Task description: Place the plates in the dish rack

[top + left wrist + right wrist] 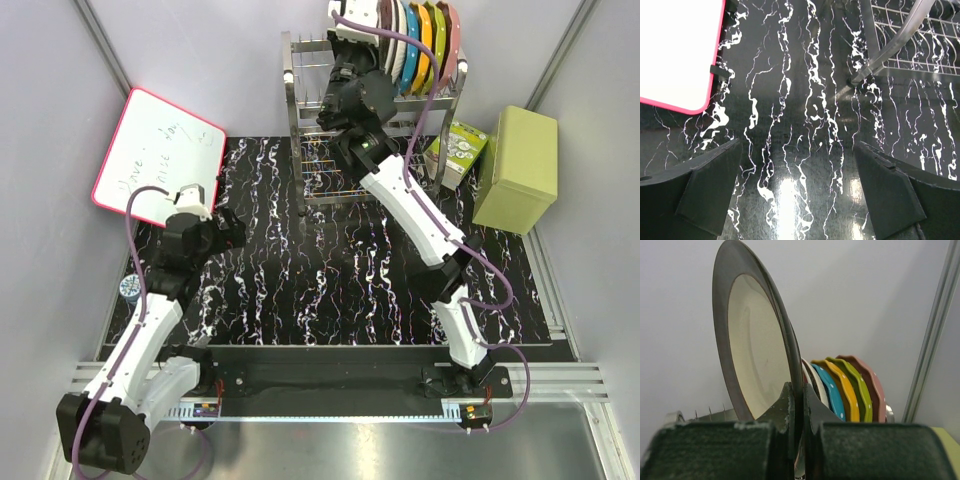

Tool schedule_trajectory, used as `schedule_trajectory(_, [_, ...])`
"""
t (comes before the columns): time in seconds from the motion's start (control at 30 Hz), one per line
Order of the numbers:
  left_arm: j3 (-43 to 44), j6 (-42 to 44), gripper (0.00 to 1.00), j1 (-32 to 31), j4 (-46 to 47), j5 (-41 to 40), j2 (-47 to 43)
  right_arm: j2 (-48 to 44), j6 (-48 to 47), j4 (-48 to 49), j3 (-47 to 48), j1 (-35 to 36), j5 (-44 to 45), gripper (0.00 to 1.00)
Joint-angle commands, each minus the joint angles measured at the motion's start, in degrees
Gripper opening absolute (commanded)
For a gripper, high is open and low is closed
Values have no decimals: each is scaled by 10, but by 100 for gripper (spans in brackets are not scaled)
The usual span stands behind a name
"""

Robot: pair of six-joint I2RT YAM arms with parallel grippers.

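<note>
Your right pincer [797,395] is clamped on the lower edge of the cream plate with the dark brown rim [752,350]. It holds the plate upright, on edge, at the top tier of the dish rack [305,95], which stands at the far side of the surface [300,290]. Whether the plate rests in the prongs you cannot tell. Just right of it more plates stand on edge in a row, among them the blue plate [832,390], orange plate [847,392], green plate [862,390] and pink plate [876,390]. Your left pincer [797,145] hangs with its jaws spread wide over the black marbled surface at the left, near the red-framed whiteboard [675,50].
</note>
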Motion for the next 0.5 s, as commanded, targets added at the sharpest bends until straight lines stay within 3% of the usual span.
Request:
schedule_trajectory(0.0, [0, -5, 99, -4, 51, -17, -1, -18, 25, 79, 17, 3, -35, 0])
schedule_trajectory(0.47, [-27, -8, 99, -5, 77, -3, -39, 8, 69, 8, 26, -20, -13, 0])
